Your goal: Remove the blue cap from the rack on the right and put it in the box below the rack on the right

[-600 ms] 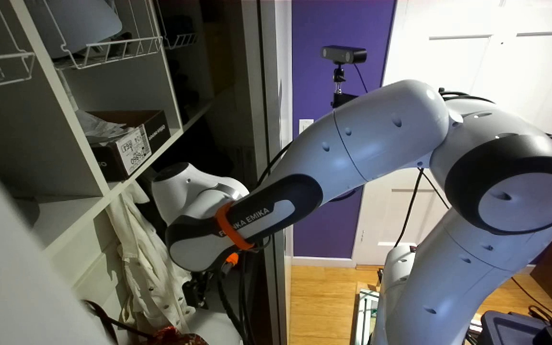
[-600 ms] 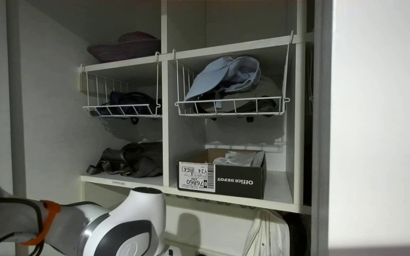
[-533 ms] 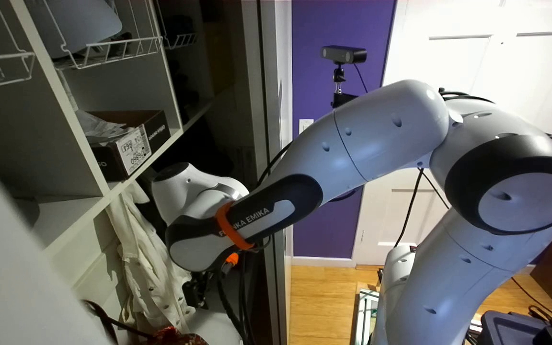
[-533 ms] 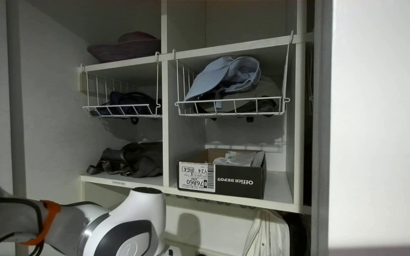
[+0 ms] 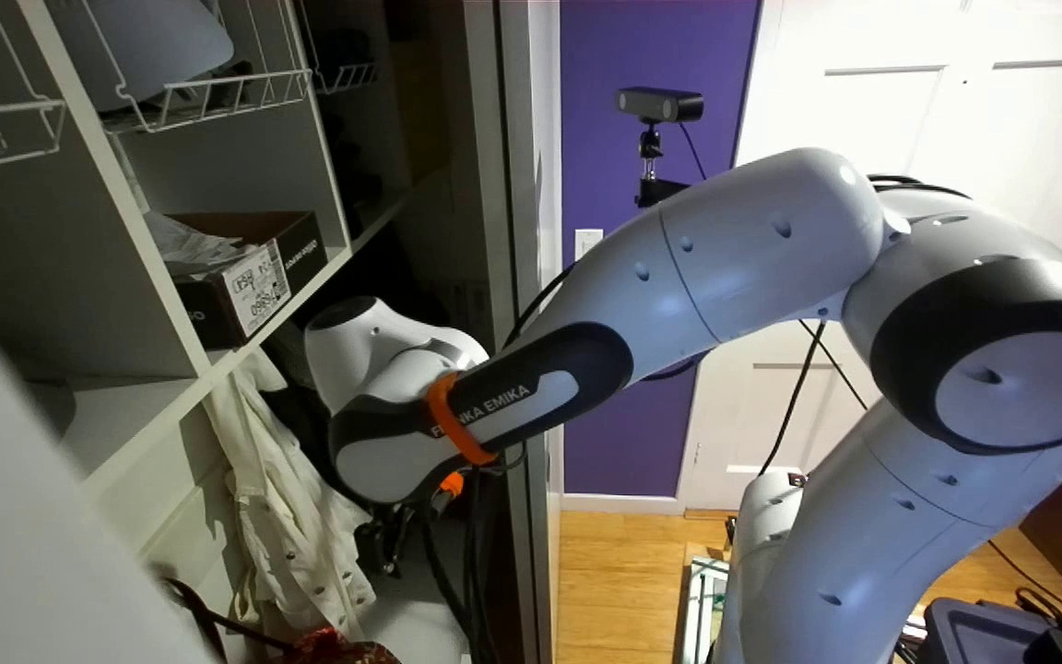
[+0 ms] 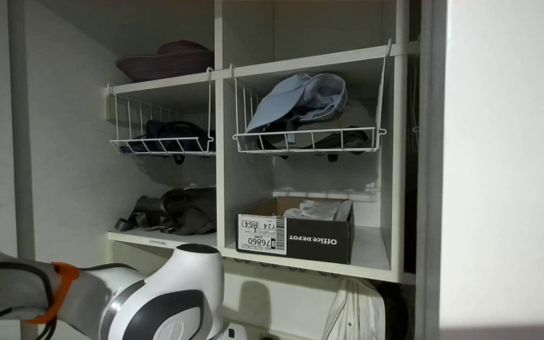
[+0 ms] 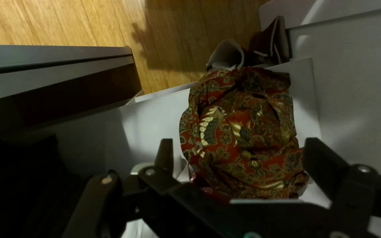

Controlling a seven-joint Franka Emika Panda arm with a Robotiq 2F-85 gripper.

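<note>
Left to right in an exterior view, the arm at 8 o'clock is cut off by the lower edge; in the wrist view its fingers stand wide apart and hold nothing. The blue cap lies in the rack at 1 o'clock, brim and long axis toward 8; dark things beneath are unclear. Below the rack is open room, then the box at 5 o'clock; beside it the shelf ends at an upright.
</note>
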